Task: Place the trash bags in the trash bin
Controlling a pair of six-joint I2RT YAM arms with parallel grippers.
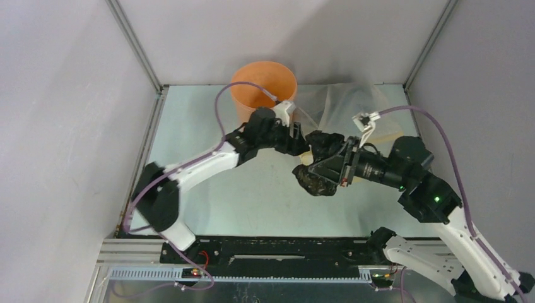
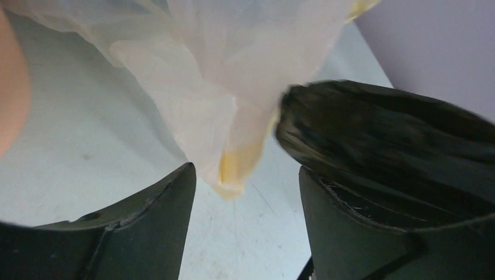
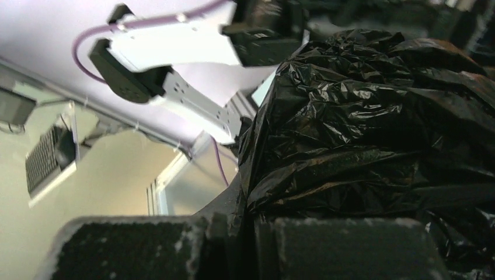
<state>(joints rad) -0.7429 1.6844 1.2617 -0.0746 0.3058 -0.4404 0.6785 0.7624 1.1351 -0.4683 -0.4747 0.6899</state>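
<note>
Tabletop point(image 1: 252, 196): right pincer point(image 1: 334, 165) clamps trash bags point(image 1: 313, 183).

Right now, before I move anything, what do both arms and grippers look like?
The left arm and right arm: white link shells, black joint housings, a purple cable looping along each. The left gripper and right gripper: black, with broad, flat matte fingers. A green light glows on the right arm's elbow housing.

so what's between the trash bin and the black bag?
The open left gripper sits between trash bin and black bag, a translucent bag corner beside it; top view.
</note>
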